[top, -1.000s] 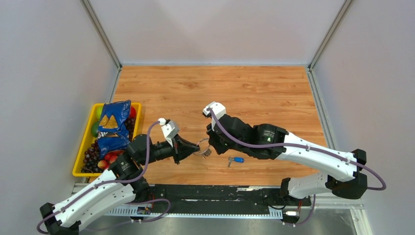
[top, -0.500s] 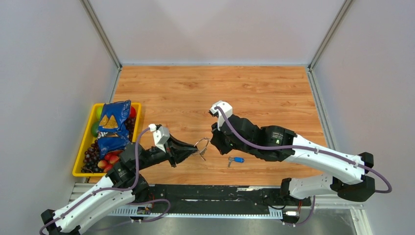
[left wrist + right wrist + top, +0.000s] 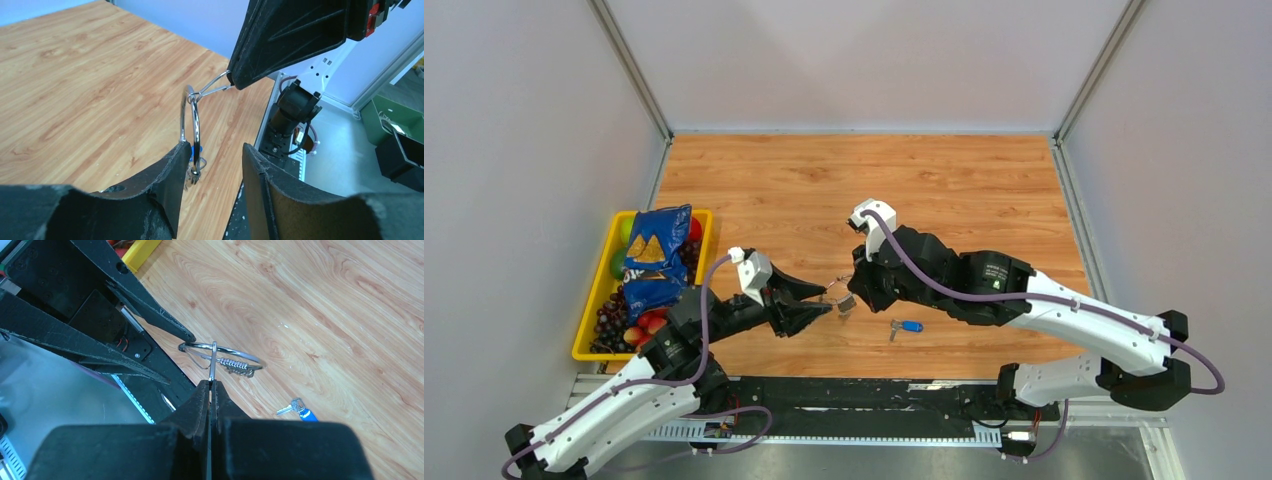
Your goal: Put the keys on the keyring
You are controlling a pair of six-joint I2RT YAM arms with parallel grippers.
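The left gripper (image 3: 822, 305) has just let go. Its jaws now stand apart, with the keyring (image 3: 839, 297) at their tips, hanging above the near middle of the table (image 3: 944, 190) from the right gripper (image 3: 854, 290), which is pinched tight on its wire loop. Right of that the blue key (image 3: 908, 326) lies loose — still to thread, I'd say.

You're working in a robot lab cell: a wood table (image 3: 944, 180) boxed in by blank grey walls (image 3: 864, 60) on metal posts (image 3: 632, 70), with two white arms (image 3: 614, 405) bolted to a black rail (image 3: 864, 392) along the table's near edge.
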